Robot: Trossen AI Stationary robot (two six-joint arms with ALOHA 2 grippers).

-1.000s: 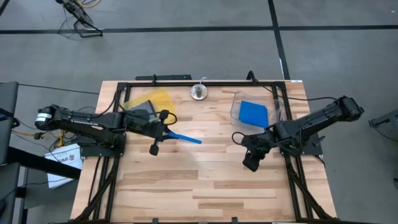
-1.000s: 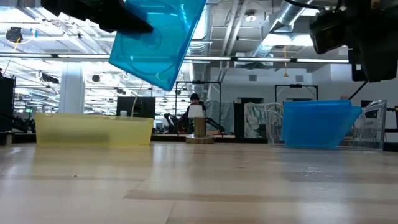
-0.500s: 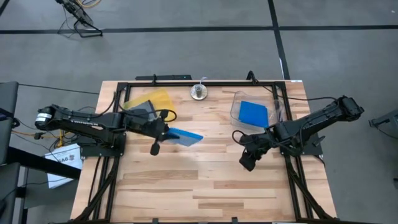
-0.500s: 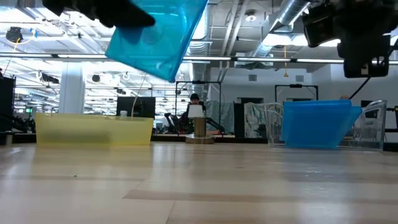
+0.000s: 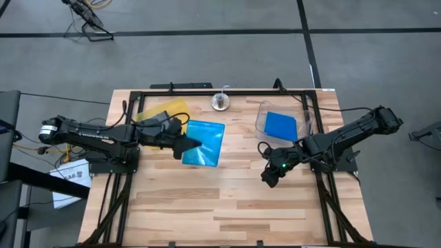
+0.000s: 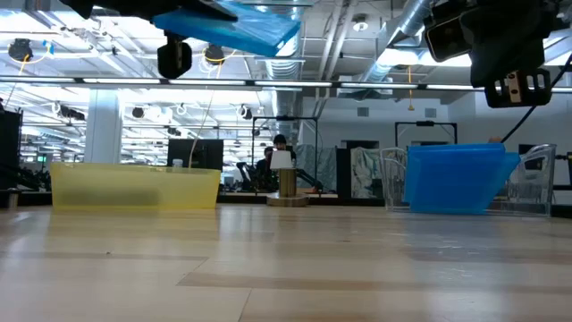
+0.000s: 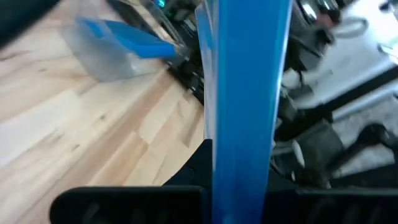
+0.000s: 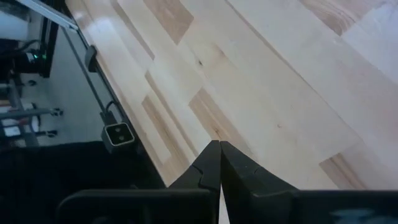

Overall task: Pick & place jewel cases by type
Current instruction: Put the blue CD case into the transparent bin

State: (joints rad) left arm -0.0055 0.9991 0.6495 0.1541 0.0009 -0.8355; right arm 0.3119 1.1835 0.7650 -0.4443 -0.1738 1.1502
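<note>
Toward the back right of the worktop [image 5: 227, 200] sits a clear plastic bin [image 5: 261, 121] holding blue jewel cases [image 5: 280, 125]; in the low view the bin [image 6: 537, 183] stands on the right with the blue stack [image 6: 456, 177] filling most of it. At the back left lies a yellow translucent tray [image 5: 172, 109], partly covered by the left arm; a dark grey, flat item seems to lie in it under that arm, but what it is cannot be told. From the low view the tray [image 6: 134, 187] looks like a long shallow yellow box. Between the two containers, at the back edge, stands a small round metal object [image 5: 220, 102]. The left end effector [image 5: 185, 144] is clenched on the edge of one blue jewel case [image 5: 203, 143], which it carries flat, raised above the worktop's middle, just right of the tray and well apart from the bin. In the low view that case [image 6: 234, 25] hangs high, nearly level, and the left wrist view sees it edge-on [image 7: 242, 106] between the fingers. The right end effector [image 5: 269, 177] hovers in front of the bin over bare wood, its fingers [image 8: 214, 165] pressed together on nothing. Black frame rails [image 5: 207, 92] border the worktop. Far behind, in the low view, a person [image 6: 278, 143] sits in the room.
</note>
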